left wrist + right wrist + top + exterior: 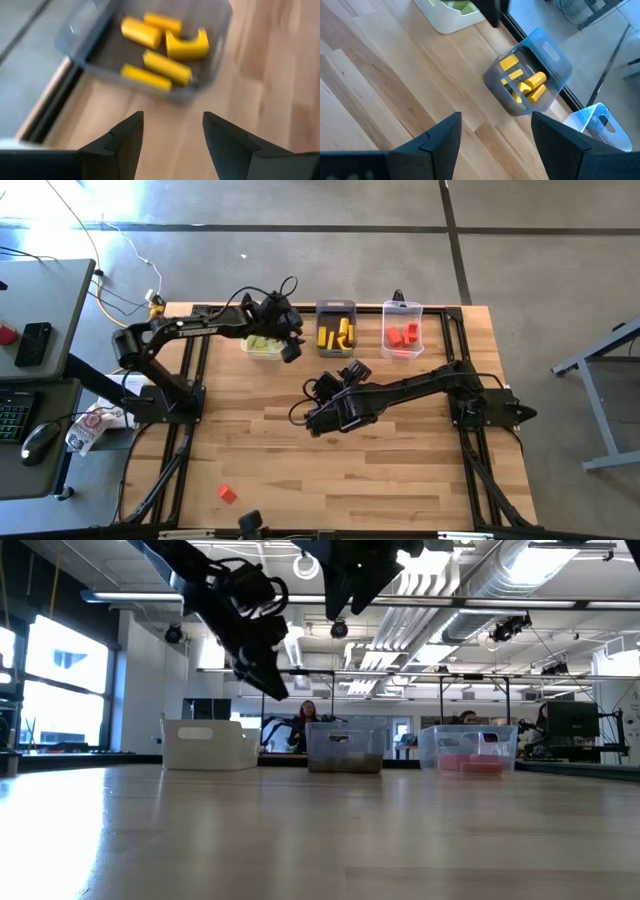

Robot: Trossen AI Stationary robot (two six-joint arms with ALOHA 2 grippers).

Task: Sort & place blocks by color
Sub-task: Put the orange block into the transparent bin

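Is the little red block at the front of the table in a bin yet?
No, it is still out. The small red block lies alone on the bare wooden table, far from the three bins.

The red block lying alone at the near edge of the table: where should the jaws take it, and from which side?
Take the red block from straight above, across its two opposite flat sides. It lies alone on the bare table, so the jaws could come down on either side. It sits skewed to the table edge, so turn the wrist to match. The left gripper, jaws open, seems the nearer arm.
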